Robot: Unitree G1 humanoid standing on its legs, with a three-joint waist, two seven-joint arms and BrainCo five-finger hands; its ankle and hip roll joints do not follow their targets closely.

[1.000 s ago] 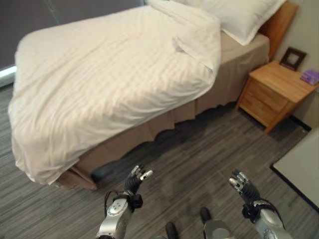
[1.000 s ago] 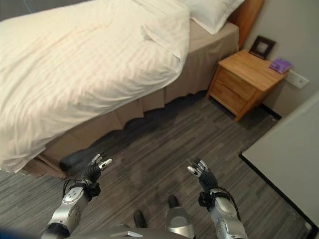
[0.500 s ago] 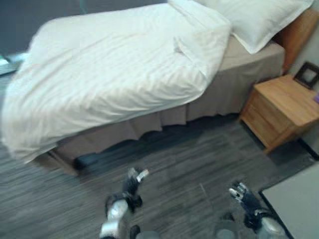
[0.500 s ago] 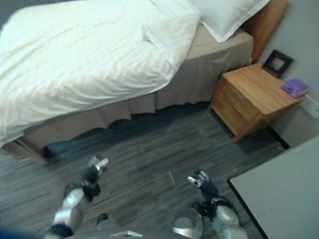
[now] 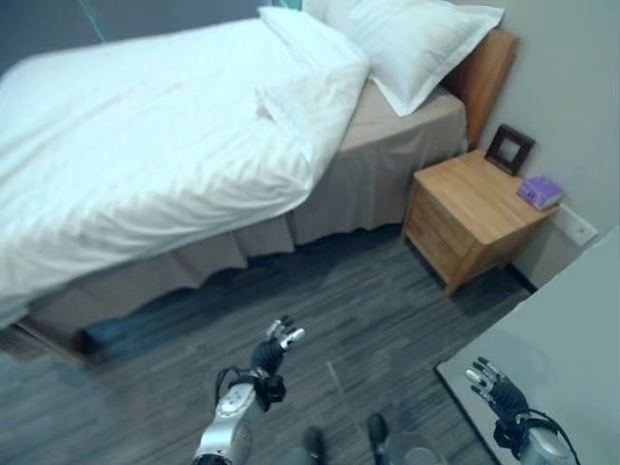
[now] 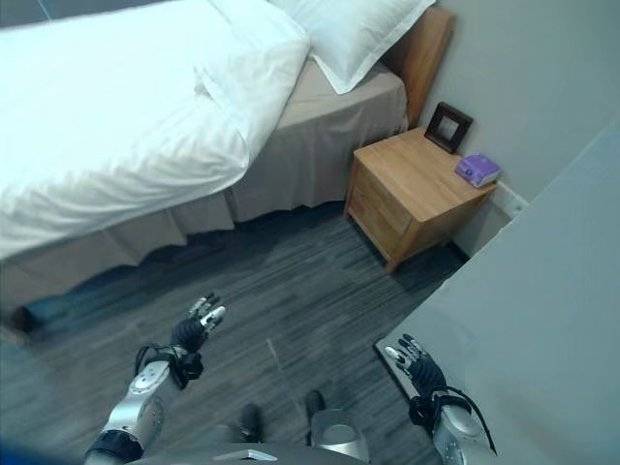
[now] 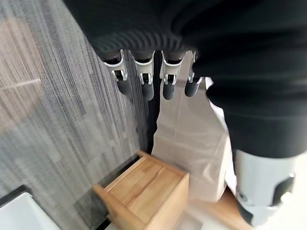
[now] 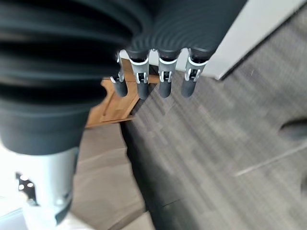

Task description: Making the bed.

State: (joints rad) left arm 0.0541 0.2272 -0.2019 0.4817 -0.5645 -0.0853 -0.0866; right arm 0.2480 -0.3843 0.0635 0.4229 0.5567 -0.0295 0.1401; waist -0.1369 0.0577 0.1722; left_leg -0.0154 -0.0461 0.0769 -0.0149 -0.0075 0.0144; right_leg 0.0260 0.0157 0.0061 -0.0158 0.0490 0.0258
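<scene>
Both hands, left (image 5: 272,350) and right (image 6: 418,363), hung empty with fingers relaxed, well short of the bed (image 5: 145,145); the approach remained, then grasping the folded duvet (image 5: 300,97).

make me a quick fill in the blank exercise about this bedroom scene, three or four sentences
1. The white duvet hangs over the side of the ____.
2. The picture frame and the purple box sit on top of the wooden ____.
3. The left hand and the right hand both hover over the floor holding ____.
4. The white pillow lies at the end of the bed next to the wooden ____.

Missing words: bed; nightstand; nothing; headboard
</scene>
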